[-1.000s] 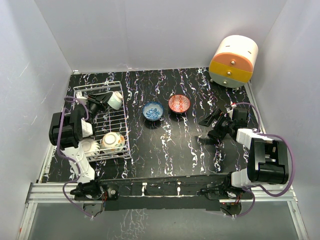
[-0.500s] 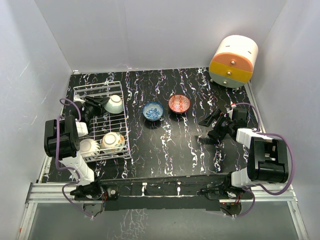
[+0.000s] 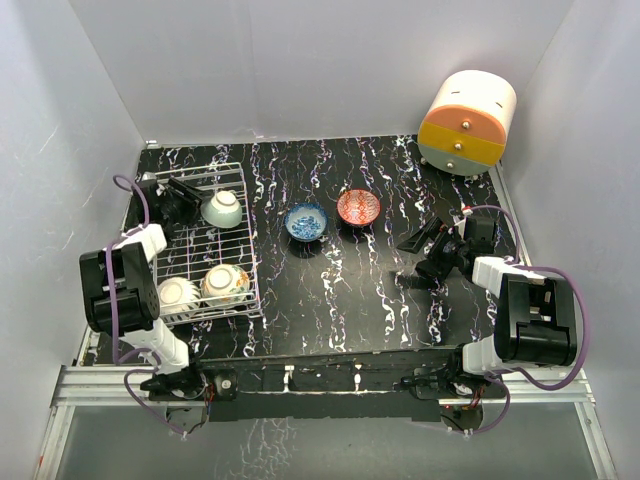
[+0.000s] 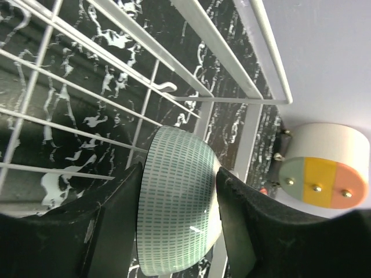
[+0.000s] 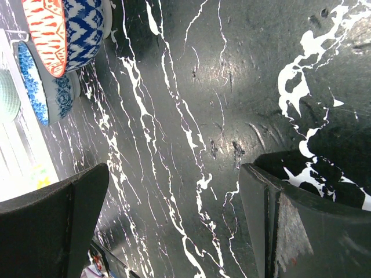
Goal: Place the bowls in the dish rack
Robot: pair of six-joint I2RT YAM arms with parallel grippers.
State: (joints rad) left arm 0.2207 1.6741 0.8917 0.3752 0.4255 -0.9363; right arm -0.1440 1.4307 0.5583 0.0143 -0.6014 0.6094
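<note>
The white wire dish rack [image 3: 237, 262] stands at the left of the table. My left gripper [image 3: 207, 205] is opening to let go of the mint-green bowl [image 3: 226, 210], which is tilted over the rack's far end. In the left wrist view the bowl [image 4: 177, 214] sits between both fingers above the rack wires [image 4: 174, 63]. The cream bowl [image 3: 177, 293] and the yellow leaf bowl [image 3: 225, 283] sit in the rack's near end. The blue bowl [image 3: 306, 221] and the red bowl [image 3: 358, 207] stand on the table. My right gripper [image 3: 425, 255] is open and empty, low over the table [image 5: 174, 220].
The round orange-and-cream drawer unit [image 3: 467, 122] stands at the far right corner; it also shows in the left wrist view [image 4: 324, 165]. The right wrist view shows the red bowl [image 5: 58, 29] and the blue bowl [image 5: 43, 87] ahead. White walls enclose the table.
My left arm has swung left and back, carrying the mint-green bowl slightly left over the rack's far end. The right arm has not moved.
</note>
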